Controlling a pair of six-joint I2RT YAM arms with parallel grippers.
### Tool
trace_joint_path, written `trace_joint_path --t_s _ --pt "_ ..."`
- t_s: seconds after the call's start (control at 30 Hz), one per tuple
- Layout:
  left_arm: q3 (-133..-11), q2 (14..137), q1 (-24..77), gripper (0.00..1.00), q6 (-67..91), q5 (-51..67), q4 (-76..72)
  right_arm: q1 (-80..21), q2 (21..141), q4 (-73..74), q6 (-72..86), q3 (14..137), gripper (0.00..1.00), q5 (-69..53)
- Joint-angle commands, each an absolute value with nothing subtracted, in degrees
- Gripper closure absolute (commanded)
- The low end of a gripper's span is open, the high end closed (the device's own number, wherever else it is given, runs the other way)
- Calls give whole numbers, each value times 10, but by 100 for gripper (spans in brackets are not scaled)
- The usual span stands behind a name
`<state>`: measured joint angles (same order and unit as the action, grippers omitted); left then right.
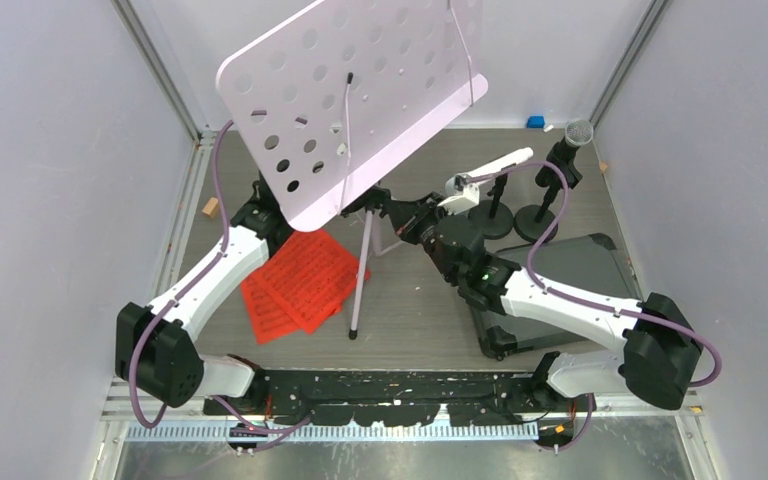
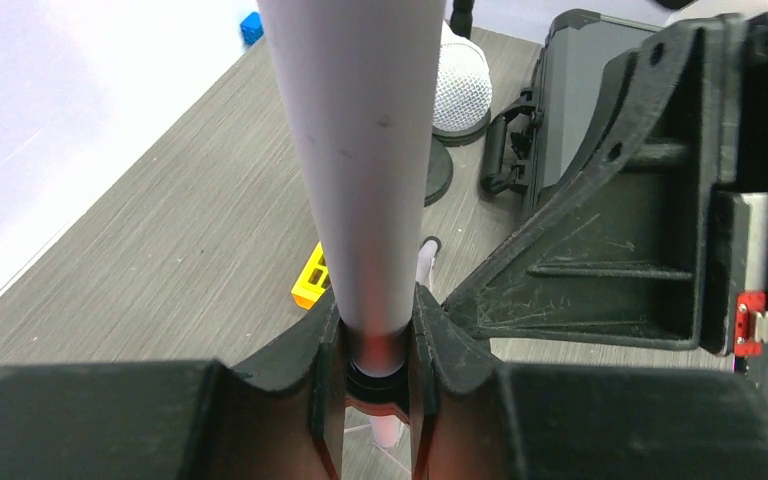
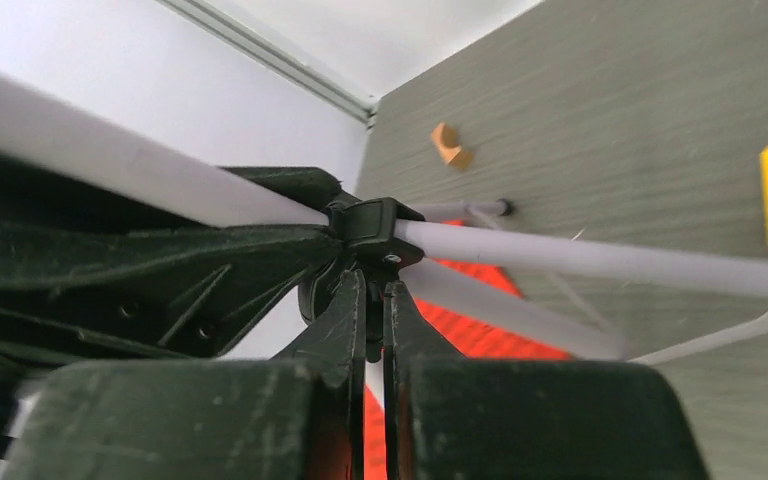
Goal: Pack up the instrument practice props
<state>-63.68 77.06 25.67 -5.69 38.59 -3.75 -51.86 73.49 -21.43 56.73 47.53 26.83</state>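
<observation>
**Both arms on the music stand, mid-table**

From the top camera, I saw the music desk (image 1: 350,100) tilted high over the far-left part of the table (image 1: 410,320), with one tripod leg (image 1: 360,275) slanting down towards the near edge. The red pages (image 1: 300,285) lay flat, left of centre, beside that leg. The left arm (image 1: 215,270) reached in under the desk and its fingers were hidden there. The right gripper (image 1: 392,212) sat at the stand's stem. Near the far-right corner the white microphone (image 1: 490,170) and the black microphone (image 1: 572,140) each sat in one of the mic holders (image 1: 538,222), just beyond the dark case (image 1: 570,265). A blue block (image 1: 536,122) lay at the far edge and a tan block (image 1: 210,207) at the left edge.

Through the left wrist camera, the left gripper (image 2: 375,340) was clamped tight around the stand's pale pole (image 2: 360,150). A yellow block (image 2: 310,278) lay on the table beyond it.

Through the right wrist camera, the right gripper's fingers (image 3: 345,320) stood drawn to a thin slit, pinching under the black collar (image 3: 375,225) where the legs meet.
</observation>
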Motion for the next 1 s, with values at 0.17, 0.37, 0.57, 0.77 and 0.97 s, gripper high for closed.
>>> trace_joint_path --t_s 0.17,0.37,0.57,0.77,0.97 --pt "-631 789 272 100 -84 392 62 -562 745 -243 89 483 100 209" --pt "-631 791 272 100 -83 393 59 -582 743 -194 -146 503 100 196" --pt "-634 794 272 100 -81 395 62 -624 736 -175 -464 478 100 186" --pt "-632 792 272 100 -86 391 63 -652 751 -137 -676 496 100 234" --pt "-633 795 272 100 -86 391 65 -652 757 -76 -754 531 100 253"
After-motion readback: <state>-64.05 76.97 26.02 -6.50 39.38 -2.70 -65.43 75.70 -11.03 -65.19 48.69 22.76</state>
